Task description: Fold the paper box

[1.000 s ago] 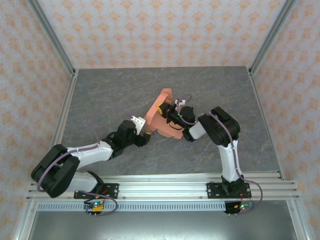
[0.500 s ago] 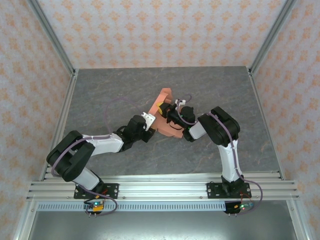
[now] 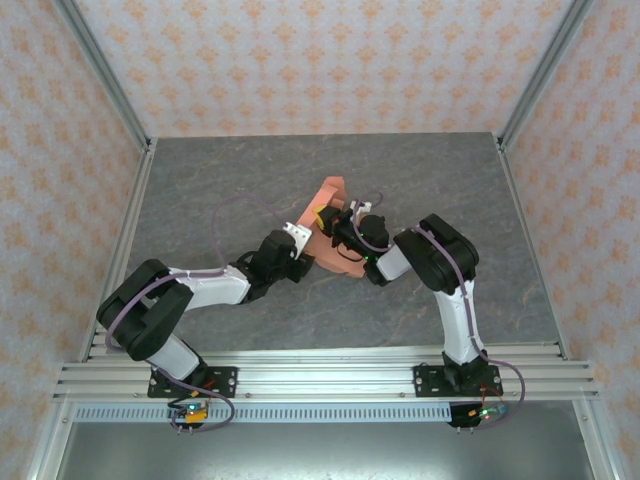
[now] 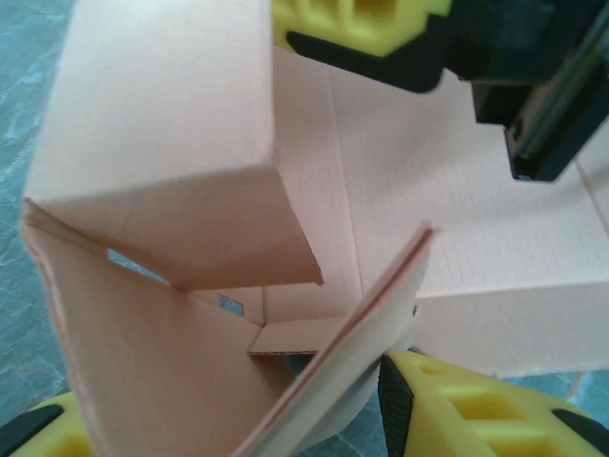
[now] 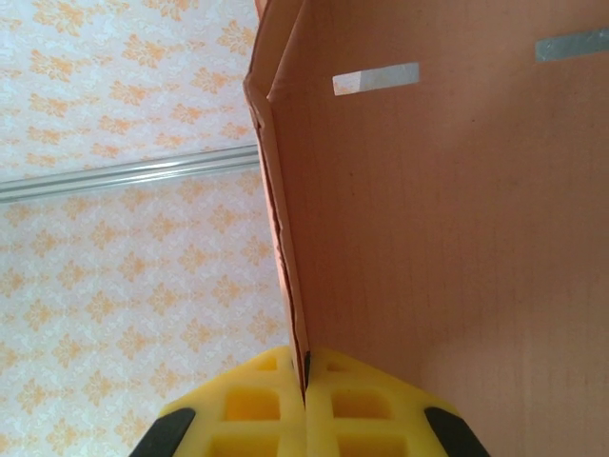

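Since the left tool [image 3: 300,248] reaches in from the near left and the box [image 3: 328,195] lies just ahead of it toward the far right, mid-worktop [image 3: 200,190], the coming move likely runs along that slanted line. In the left wrist view the box's open end faces the tool. Its two yellow fingers [image 4: 447,409] stand part-spread on either side of that end. One sits low at the left by the outer wall, and the other touches a loose flap [image 4: 362,333] that leans slantwise across the opening. Whether they squeeze the card or merely bracket it I cannot tell. A second flap [image 4: 181,162] is bent over the top left of the opening, so the box looks only partly folded. Its long axis seems to run from near to far, slightly slanted. On its right side, the right tool [image 5: 304,381] has its pads pressed together on the edge of an upright panel, which should steady the box. Both tools are at the box, left at the open end and right just beyond. My guess is that the left tool must push the leaning flap inward, toward the right tool, while that pinch resists.
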You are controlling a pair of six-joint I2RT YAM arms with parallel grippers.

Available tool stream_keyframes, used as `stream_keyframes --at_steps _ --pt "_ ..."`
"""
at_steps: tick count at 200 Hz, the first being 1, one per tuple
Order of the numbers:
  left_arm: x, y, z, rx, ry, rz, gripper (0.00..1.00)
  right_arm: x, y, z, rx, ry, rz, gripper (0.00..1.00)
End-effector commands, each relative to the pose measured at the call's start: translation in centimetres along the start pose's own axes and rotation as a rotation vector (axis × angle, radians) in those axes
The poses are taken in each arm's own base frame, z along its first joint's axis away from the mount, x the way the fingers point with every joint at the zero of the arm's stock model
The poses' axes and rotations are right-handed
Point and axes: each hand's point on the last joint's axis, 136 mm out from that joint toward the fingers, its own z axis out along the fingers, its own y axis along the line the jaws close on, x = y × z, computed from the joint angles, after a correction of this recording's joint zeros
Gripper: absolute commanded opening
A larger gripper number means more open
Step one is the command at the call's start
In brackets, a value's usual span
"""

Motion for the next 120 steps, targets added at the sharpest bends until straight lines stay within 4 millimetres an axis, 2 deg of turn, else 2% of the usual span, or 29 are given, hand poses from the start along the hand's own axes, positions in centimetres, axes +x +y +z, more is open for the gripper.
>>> stream_keyframes --at_steps 1,38,74,101,120 --pt "-3.1 0.9 0.0 -0.069 -0.099 -0.058 0.45 0.6 0.5 -0.5 -0.016 -0.014 0.016 0.03" --pt "-4.7 0.5 0.0 -0.047 -0.138 -0.078 0.4 1.1 0.8 -0.5 -0.02 -0.028 0.017 0.03" --pt "-4.5 0.7 0.5 -0.065 -0.124 -0.079 0.4 1.8 0.4 -0.6 -0.015 -0.058 0.04 0.03" --pt "-3.9 1.8 0.9 -0.133 -0.121 -0.072 0.4 1.7 -0.1 -1.2 -0.01 -0.143 0.071 0.03" --pt "-3.8 1.9 1.3 -0.143 -0.117 -0.066 0.39 1.6 -0.2 -1.5 -0.014 -0.199 0.084 0.03"
